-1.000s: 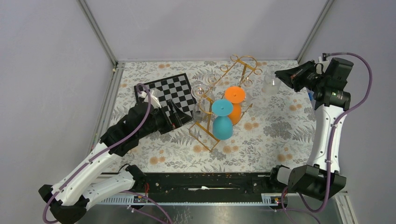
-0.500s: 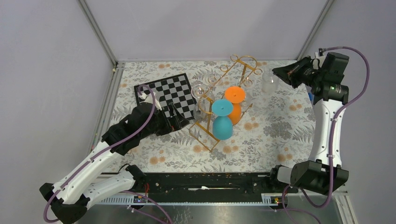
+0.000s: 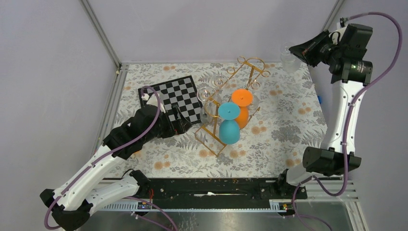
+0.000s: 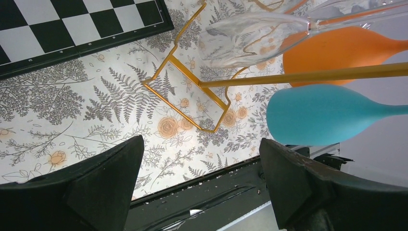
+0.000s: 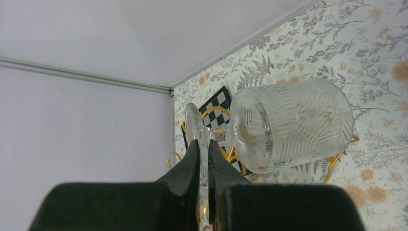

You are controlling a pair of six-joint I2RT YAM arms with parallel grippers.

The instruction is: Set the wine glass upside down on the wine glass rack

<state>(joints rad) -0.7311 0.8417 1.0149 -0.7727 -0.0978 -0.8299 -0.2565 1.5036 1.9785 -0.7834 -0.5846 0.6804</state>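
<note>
Lifting noted: right hand (image 3: 294, 49), pinched narrow on foot of wine glass (image 5: 293, 125), already high in air, rose further toward 1 o'clock corner within last second. Glass hung in air at 2 o'clock from wine glass rack (image 4: 308, 75), well apart, bowl hanging down. Judged: pickup and inverting done; seating on rails remained. Left hand (image 4: 201, 144), wide and empty, stayed at 9 o'clock of rack beside chessboard (image 3: 175, 94). Teal glass (image 3: 229, 130) and orange glass (image 3: 242, 115) hung inverted on rack. Brands, labels, writing: none legible.
</note>
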